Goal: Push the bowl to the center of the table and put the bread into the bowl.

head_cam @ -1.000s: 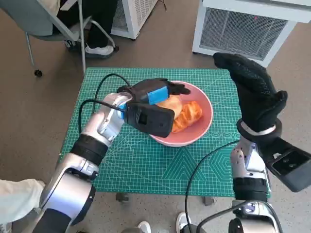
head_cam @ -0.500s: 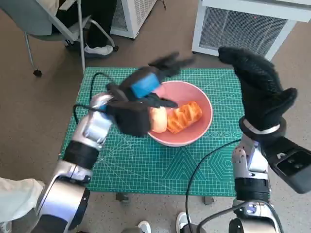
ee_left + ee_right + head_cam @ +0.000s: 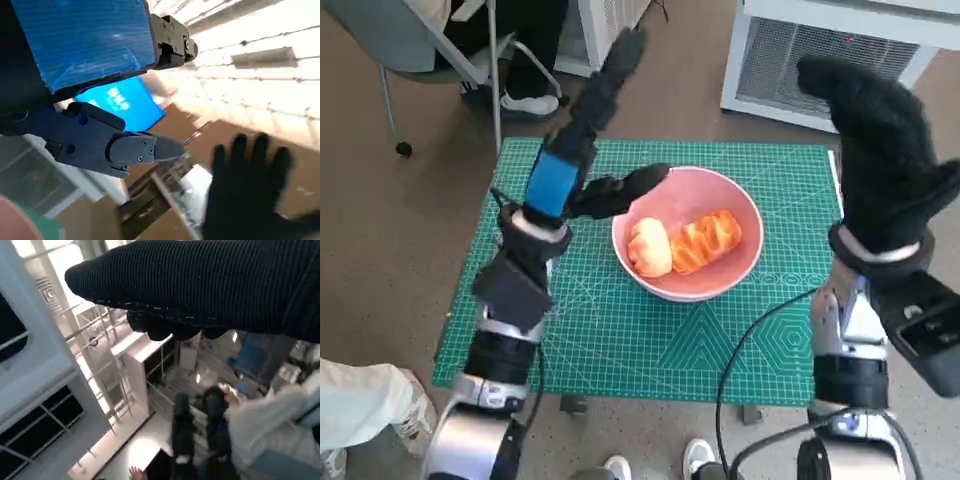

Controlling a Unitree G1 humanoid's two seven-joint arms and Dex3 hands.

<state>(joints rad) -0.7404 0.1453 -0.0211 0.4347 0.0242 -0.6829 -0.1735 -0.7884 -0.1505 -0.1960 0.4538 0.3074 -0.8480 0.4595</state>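
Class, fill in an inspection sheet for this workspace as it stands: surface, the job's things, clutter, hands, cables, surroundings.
Surface: green cutting mat covering the small table.
Job's things: pink bowl near the mat's middle; bread lying inside it.
Clutter: nothing seen.
Hands: left hand raised beside the bowl, fingers apart, holding nothing; right hand raised over the mat's right edge, holding nothing.
Cables: black cable looping over the mat by the right arm.
Surroundings: white grilled unit, chair, a person's feet.

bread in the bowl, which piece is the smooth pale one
The round bun, lying in the pink bowl on the side toward the left hand. The other piece, the orange ridged bread beside it, is longer and darker.
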